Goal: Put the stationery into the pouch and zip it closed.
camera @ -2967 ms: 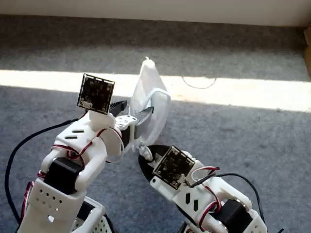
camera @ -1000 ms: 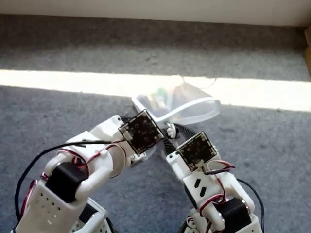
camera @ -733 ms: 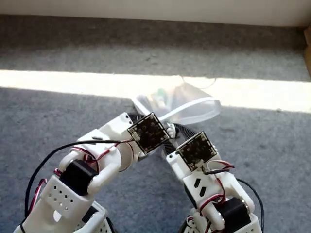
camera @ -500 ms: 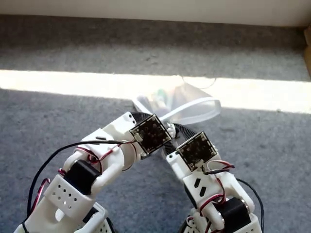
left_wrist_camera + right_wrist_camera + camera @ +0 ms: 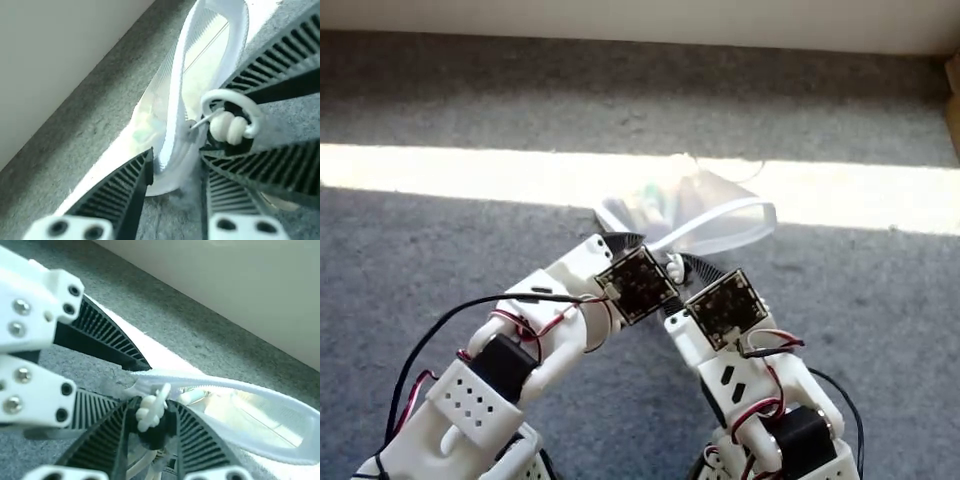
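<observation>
Moving in over the last second, the left arm (image 5: 535,320) now has its wrist camera (image 5: 638,283) right next to the one on the right arm (image 5: 760,390). The right arm and the pouch (image 5: 710,215) have stayed put. Three seconds ago the pouch stood up on its end, and now it is on its side. The left claw (image 5: 176,159) has its two black fingers (image 5: 125,197) apart, one on each side of the pouch's near end. The white zip band (image 5: 172,115) runs down between them. The right claw (image 5: 153,404) is squeezed tight on the zip pull (image 5: 149,415). It is a little white bead on a ring, and it sits at that same near end, just beside the left claw. From there the pouch stretches away from both arms, clear and soft, with its mouth open in a long loop. Inside it lies the stationery (image 5: 648,200), small green and white bits too blurry to name. The pouch is held above grey carpet (image 5: 470,250), partly in shade and partly in a bright strip of sunlight (image 5: 440,165) that runs across the floor. Past the sunlight the carpet is in shade again, and a pale wall (image 5: 620,18) runs along the far edge. A black cable (image 5: 420,345) loops off the left arm, and red wires (image 5: 760,425) run along the right one.
</observation>
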Controlling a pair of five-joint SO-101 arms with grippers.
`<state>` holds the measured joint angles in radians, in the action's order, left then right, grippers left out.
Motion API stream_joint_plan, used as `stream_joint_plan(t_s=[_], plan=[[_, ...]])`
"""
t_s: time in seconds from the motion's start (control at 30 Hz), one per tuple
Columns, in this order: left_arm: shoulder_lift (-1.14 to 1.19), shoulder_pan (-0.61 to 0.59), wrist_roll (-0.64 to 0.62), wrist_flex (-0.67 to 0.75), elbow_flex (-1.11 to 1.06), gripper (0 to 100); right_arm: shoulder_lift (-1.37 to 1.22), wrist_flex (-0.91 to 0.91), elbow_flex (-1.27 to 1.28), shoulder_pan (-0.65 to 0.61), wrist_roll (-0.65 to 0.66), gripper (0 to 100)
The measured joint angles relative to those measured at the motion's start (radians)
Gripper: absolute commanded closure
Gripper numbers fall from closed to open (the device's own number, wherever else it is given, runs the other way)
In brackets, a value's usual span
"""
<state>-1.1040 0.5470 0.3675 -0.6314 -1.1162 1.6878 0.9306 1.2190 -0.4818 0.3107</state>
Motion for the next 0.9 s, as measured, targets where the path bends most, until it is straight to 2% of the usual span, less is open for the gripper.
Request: stream_joint_plan(t_s=[0.17,0.33,0.57,0.9], plan=[[0.000,0.000,-0.028,0.098,-0.061,85,0.000,0.000,0.002,-0.002,0.000,99.5],[0.002,0.003,-0.084,0.104,-0.063,94,0.000,0.000,0.002,-0.002,0.000,99.5],[0.002,0.006,-0.091,0.109,-0.074,95,-0.002,-0.002,0.002,-0.002,0.000,99.5],[0.002,0.011,-0.089,0.123,-0.092,99,-0.012,-0.095,0.009,0.127,0.002,99.5]])
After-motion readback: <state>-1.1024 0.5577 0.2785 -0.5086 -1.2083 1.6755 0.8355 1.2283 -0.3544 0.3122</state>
